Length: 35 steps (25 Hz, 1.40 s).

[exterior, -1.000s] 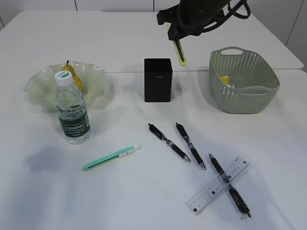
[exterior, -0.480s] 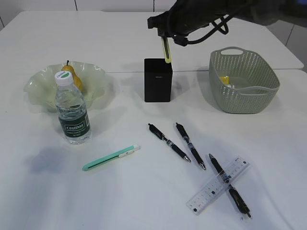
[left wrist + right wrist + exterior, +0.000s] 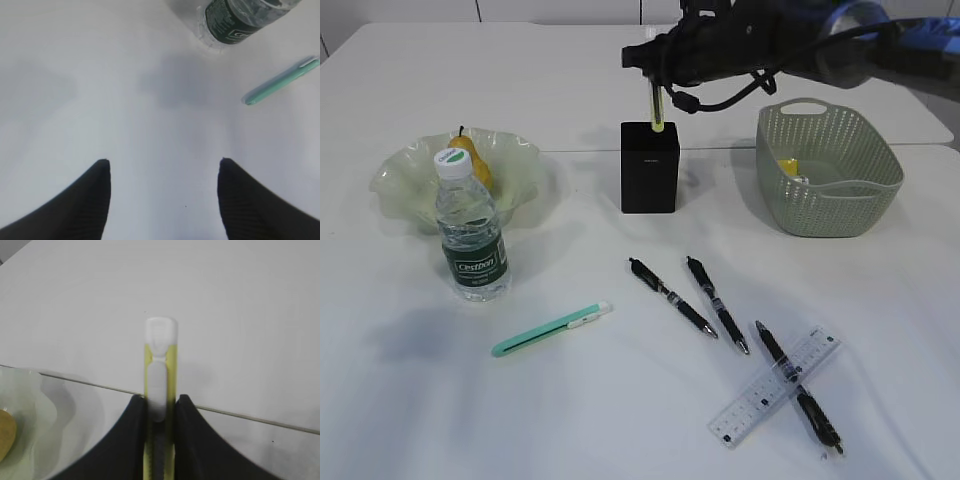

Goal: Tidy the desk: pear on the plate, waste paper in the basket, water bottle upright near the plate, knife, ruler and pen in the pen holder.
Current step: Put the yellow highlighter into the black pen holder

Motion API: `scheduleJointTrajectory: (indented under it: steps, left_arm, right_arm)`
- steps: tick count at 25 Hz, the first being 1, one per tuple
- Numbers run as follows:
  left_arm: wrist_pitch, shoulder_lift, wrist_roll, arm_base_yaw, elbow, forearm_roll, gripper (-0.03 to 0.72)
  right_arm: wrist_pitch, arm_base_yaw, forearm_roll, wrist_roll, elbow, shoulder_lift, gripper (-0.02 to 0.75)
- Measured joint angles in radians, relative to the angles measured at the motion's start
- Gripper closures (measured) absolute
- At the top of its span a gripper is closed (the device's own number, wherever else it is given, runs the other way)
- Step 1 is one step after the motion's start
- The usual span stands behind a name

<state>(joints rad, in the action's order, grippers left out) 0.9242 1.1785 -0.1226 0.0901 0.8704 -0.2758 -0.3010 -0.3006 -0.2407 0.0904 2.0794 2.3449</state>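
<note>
Now that it's swung over from the right, knife tip's entering the pen holder point(image 3: 649, 166).
My right gripper point(image 3: 160, 405) pinches the yellow knife point(image 3: 658, 108); next I'd release.

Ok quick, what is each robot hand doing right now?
Left tool: open, holding nothing.
Right tool: closed on the yellow knife, over the pen holder.

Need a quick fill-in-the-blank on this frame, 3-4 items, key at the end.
1. The right gripper is shut on a ____ utility knife, its lower end in the pen holder.
2. The pear lies in the ____.
3. The ruler lies across one of the ____ black pens.
4. The water bottle stands ____ on the desk.

Missing words: yellow; plate; three; upright
</note>
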Motion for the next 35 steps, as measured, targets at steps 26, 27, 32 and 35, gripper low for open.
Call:
scheduleJointTrajectory:
  steps: [26, 27, 32, 35]
  left_arm:
    - [0.002, 0.000, 0.000, 0.000, 0.000, 0.000, 0.214]
    - [0.002, 0.000, 0.000, 0.000, 0.000, 0.000, 0.214]
    - [0.002, 0.000, 0.000, 0.000, 0.000, 0.000, 0.214]
    - [0.002, 0.000, 0.000, 0.000, 0.000, 0.000, 0.214]
  right_arm:
    - [0.126, 0.000, -0.006, 0.004, 0.000, 0.117, 0.381]
    - [0.120, 0.000, -0.008, 0.004, 0.000, 0.115, 0.359]
    - [-0.031, 0.000, -0.008, 0.004, 0.025, 0.084, 0.360]
    - [-0.154, 0.000, 0.003, 0.009, 0.048, 0.042, 0.361]
